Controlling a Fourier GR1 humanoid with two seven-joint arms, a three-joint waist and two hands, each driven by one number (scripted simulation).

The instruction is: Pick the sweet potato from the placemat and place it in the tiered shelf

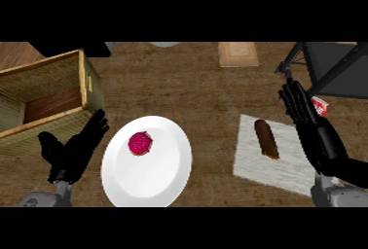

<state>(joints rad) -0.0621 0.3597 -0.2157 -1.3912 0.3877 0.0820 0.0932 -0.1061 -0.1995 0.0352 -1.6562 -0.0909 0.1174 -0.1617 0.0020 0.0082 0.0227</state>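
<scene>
Long brown sweet potato [266,139] lies on pale grey fabric placemat [277,171], untouched. Right hand [302,109] just beside it, fingers straight, holding nothing. Best: come over potato, wrap across its narrow middle, lift clear toward black metal tiered shelf [334,68]. Left hand [70,153] released, resting.

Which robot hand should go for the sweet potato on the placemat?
The right robot hand: it is open just beside the sweet potato and near the tiered shelf. The left robot hand sits to the left of the white plate.
</scene>
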